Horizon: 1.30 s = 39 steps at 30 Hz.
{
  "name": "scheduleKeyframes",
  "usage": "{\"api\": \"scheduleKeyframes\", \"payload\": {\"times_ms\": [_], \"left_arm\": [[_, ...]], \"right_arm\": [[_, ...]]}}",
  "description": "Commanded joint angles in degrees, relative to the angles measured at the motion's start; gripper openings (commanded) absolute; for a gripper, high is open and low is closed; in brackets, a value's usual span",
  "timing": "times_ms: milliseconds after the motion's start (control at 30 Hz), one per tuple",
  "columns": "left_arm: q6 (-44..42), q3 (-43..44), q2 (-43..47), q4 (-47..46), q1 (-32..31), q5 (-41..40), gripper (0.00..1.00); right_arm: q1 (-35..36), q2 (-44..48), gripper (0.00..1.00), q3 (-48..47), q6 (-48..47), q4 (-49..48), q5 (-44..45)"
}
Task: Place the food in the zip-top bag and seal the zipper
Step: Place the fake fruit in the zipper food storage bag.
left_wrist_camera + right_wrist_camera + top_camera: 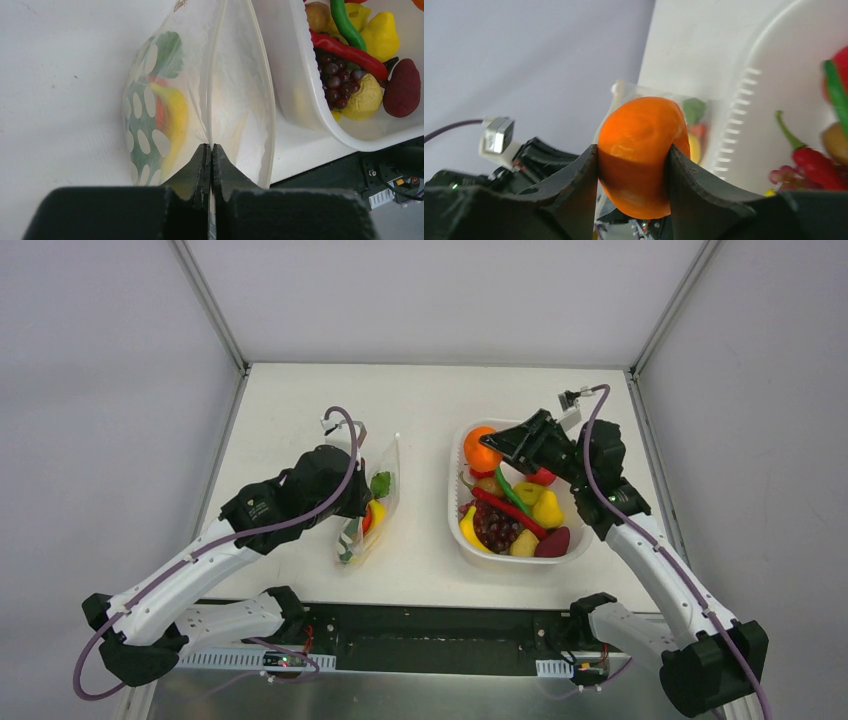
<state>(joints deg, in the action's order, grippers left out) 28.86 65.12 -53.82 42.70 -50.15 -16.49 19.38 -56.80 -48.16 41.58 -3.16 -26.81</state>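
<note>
The dotted zip-top bag [375,502] lies left of centre with its mouth spread open and green, red and yellow toy food inside [165,107]. My left gripper [210,148] is shut on one lip of the bag's zipper edge [213,90]. My right gripper [633,150] is shut on an orange toy fruit [641,145] and holds it over the far left corner of the basket [483,452]. The bag also shows in the right wrist view [696,117] behind the orange.
A white basket [455,502] right of centre holds several toy foods: a red chili [508,512], purple grapes [496,530], a yellow pear [547,508], a dark red beet [553,541]. White walls enclose the table. A black strip runs along the near edge.
</note>
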Motion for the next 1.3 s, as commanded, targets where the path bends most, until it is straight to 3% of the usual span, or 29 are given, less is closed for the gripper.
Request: {"api": "scheduleKeyframes", "payload": {"times_ms": [0,333,567,700,900,1067,1267], "left_arm": [[-0.85,2.02,-0.11,-1.07,0.44,0.96,0.0],[0.41,1.03,0.19,-2.48,0.44,1.86,0.0],[1.33,0.23,0.22,-3.84,0.42,2.06,0.0],[1.5,-0.2,0.54,-4.19,0.44,1.3,0.0],[1.68,-0.54,1.35,-4.01,0.43,-0.55,0.0],[1.73,-0.7,1.53,-4.16,0.4,-1.09,0.0],[1.98,-0.97,2.03,-3.5,0.41,-1.6,0.0]], "right_arm": [[6.31,-0.65,0.25,-2.76,4.85,-10.8,-3.81],[26.54,-9.21,0.25,-7.81,0.81,-15.28,9.97],[32.78,-14.91,0.25,-10.2,0.11,-16.49,16.02],[35.42,-16.57,0.27,-11.5,-2.06,-11.76,22.95],[36.69,-17.18,0.4,-14.04,-8.84,-5.36,28.18],[36.92,-18.92,0.57,-16.56,-11.88,-3.19,22.37],[36.91,-19.17,0.68,-17.54,-13.4,-2.86,17.77]]}}
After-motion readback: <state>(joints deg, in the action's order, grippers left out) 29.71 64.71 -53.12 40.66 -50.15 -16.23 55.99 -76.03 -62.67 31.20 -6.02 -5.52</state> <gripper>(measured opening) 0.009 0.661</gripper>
